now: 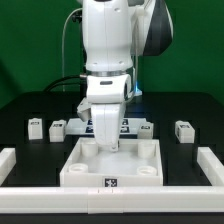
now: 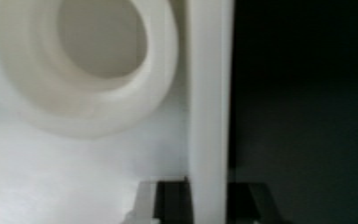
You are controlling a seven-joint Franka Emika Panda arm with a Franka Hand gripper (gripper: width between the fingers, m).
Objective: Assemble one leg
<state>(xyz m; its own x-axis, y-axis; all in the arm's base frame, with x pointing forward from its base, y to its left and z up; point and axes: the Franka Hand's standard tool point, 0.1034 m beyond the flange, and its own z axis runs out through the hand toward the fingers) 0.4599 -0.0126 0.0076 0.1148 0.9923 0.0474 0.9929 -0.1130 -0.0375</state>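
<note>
Fingers (image 1: 105, 141) down at rim of white square panel (image 1: 112, 165). Clenched or released: can't tell, but panel's rim is btwn them, not a leg. Loose leg (image 1: 183, 130) on tabletop (image 1: 197, 114), well apart from fingers. Risk: off-centre approach, you jam on rim, panel shifts.

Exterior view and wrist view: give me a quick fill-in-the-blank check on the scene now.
1. The gripper is down over the white ___.
2. One leg sits alone at the exterior view's ___.
3. The wrist view shows a round ___ in the tabletop.
4. The table is coloured ___.
Missing words: tabletop; right; hole; black.
</note>
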